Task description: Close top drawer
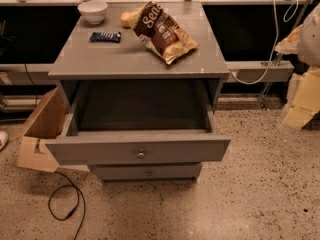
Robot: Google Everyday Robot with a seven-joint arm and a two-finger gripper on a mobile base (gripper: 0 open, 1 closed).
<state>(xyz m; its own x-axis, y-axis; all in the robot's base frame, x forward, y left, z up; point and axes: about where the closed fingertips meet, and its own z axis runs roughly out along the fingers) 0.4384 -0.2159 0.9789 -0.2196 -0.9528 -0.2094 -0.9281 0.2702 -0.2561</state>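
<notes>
Currently: top drawer [137,149] is pulled well out of the grey cabinet [100,59]. Its front panel hangs fwd over the lower drawer [147,172], and the inside is dark.

Gripper [302,101] appears to be the pale blurred shape at the far right edge, well apart from the drawer. You can't tell from here whether it's spread or closed.

Handling est.: wooden box, stiff, moderate wt, not fragile; prob. slides w/ some friction.

You needn't grasp it, since the flat front is your contact surface. Push near centre, just beside the knob [141,154], square to the panel. A push out at a corner could rack it & jam. Knob is small, round, metal, likely slippery, so poor for pinching.

Chip bag [162,31], bowl [93,11] & snack bar [105,36] lie up on top, out of the push path.
</notes>
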